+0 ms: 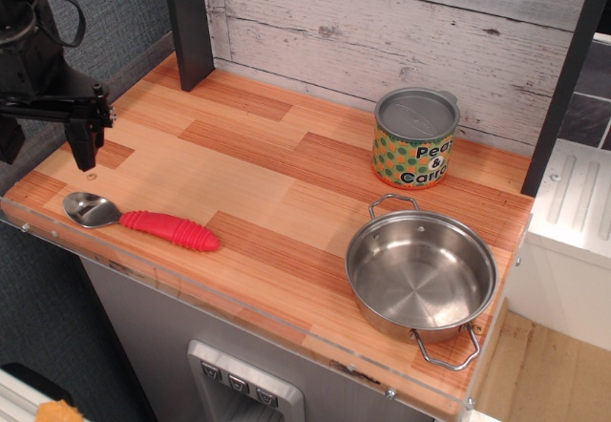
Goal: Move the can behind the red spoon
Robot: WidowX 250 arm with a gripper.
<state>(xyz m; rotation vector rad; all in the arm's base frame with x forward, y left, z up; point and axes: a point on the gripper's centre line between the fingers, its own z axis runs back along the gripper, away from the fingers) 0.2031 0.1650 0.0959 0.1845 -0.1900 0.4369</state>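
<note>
Can (415, 138): upright, back right of worktop (258, 169), near plank wall, just behind pot.
Pot (421, 273): front right, steel.
Red spoon (143, 220): front left, flat, bowl pointing left, well apart from can.
Hand (84, 145): far left above worktop, behind spoon, holds nothing; open.

a broad stretch of bare worktop (258, 169) is left open between the red spoon (143, 219) at the front left and the can (414, 139) at the back right. the front right is taken up by the steel pot (421, 274). the rear is closed off by the plank wall (382, 21) and a dark post (188, 23).
</note>
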